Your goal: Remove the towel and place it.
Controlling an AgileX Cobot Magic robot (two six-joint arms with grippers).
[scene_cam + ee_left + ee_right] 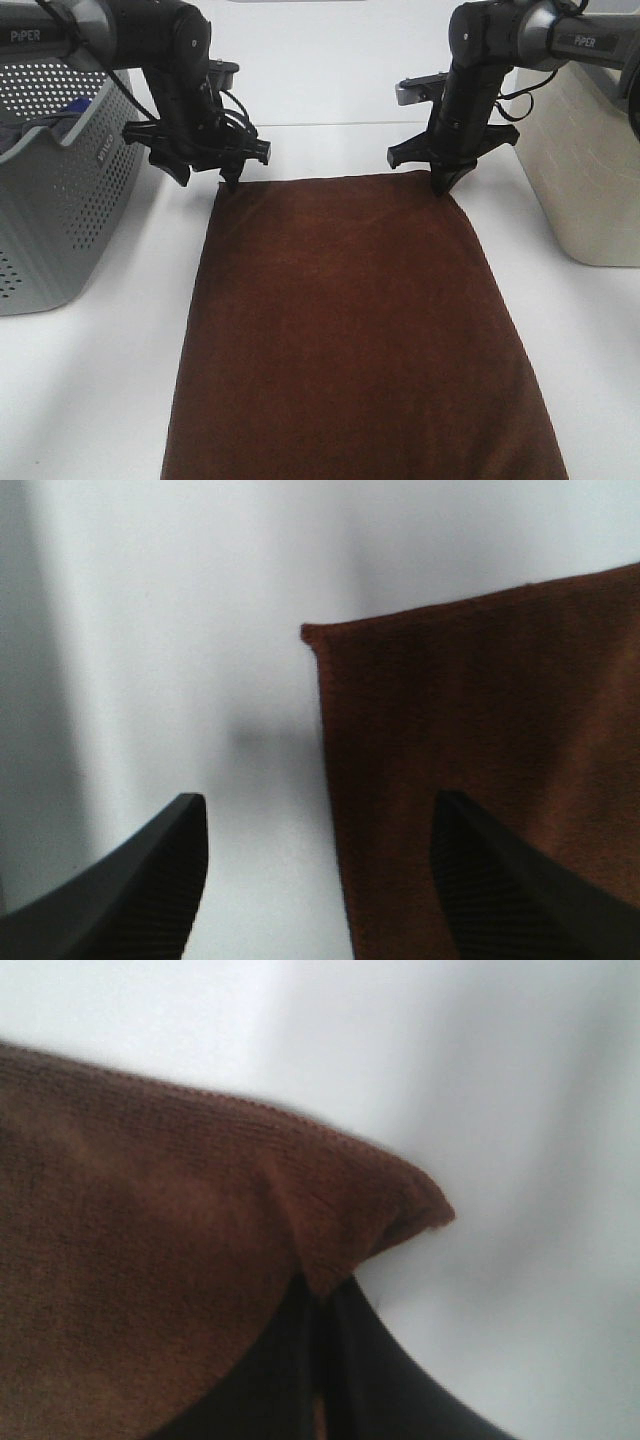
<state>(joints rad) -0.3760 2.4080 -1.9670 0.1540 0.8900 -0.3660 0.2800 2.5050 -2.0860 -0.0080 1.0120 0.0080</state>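
Observation:
The dark brown towel (350, 320) lies flat on the white table (100, 380), its long side running from the far middle to the near edge. My left gripper (208, 180) is open at the towel's far left corner (312, 635). In the left wrist view (320, 880) one finger (500, 880) is over the cloth and the other (150, 880) is over bare table. My right gripper (440, 186) is shut on the towel's far right corner, which is pinched and puckered between the fingers in the right wrist view (320, 1360).
A grey perforated basket (50, 220) stands at the left with a blue cloth (72, 108) inside. A beige bin (585, 170) stands at the right. Both are close beside the arms.

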